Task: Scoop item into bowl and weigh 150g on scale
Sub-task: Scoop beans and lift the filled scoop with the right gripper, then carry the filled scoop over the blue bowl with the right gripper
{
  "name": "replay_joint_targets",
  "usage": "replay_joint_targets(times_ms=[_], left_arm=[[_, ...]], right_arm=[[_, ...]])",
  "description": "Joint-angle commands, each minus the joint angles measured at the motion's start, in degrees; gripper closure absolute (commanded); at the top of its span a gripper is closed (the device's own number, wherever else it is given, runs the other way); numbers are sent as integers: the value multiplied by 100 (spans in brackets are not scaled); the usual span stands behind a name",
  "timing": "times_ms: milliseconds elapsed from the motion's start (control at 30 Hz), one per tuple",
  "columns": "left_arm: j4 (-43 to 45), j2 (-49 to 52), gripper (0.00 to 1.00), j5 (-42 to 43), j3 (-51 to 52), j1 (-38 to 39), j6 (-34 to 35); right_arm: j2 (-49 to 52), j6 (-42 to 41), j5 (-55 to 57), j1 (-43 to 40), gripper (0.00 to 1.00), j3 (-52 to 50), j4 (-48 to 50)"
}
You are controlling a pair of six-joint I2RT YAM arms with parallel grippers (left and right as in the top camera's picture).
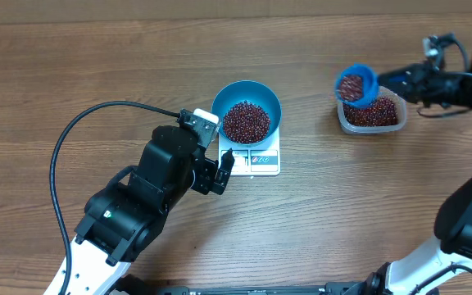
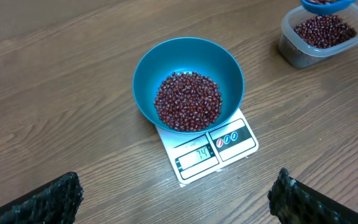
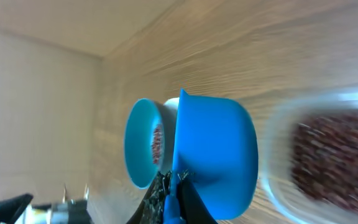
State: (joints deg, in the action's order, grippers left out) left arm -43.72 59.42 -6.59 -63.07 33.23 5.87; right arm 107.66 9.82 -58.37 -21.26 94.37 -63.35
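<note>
A: Nearest first. What is noted of the left gripper?

B: Below centre in the overhead view. The jaws are spread wide and nothing is held. The arm is folded low at lower left, and its wrist is aimed at the scale.

A: And on the scale?

B: The bowl is set on the platform, and a heap of beans is seen in its bottom. The display seems to read 74, so about half the target is judged done.

A: Farther out?

B: At upper right the scoop is clamped by its handle in the right gripper, with the fingers closed tight on it. It is loaded, mouth up, and held over the tub. The right arm is stretched in from the right edge.

A: How is the carry done well?

B: The scoop is best held level across the bare table and brought over the bowl's middle. It is then tipped slowly while the display is watched. Near the target the beans should be trickled in. The bowl's rim is not to be knocked, or the reading is upset.
</note>
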Motion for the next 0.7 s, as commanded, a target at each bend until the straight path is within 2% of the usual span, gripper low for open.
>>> replay_joint_targets(times_ms=[0, 367, 667], left_arm=[[17, -17, 1, 50, -24, -26, 57], [17, -17, 0, 50, -24, -26, 57], [17, -17, 1, 50, -24, -26, 57]], right_arm=[[-57, -227, -26, 522, 96, 389, 52], [-61, -999, 1261, 1888, 96, 601, 632], [-61, -1137, 2247, 2820, 96, 765, 887]])
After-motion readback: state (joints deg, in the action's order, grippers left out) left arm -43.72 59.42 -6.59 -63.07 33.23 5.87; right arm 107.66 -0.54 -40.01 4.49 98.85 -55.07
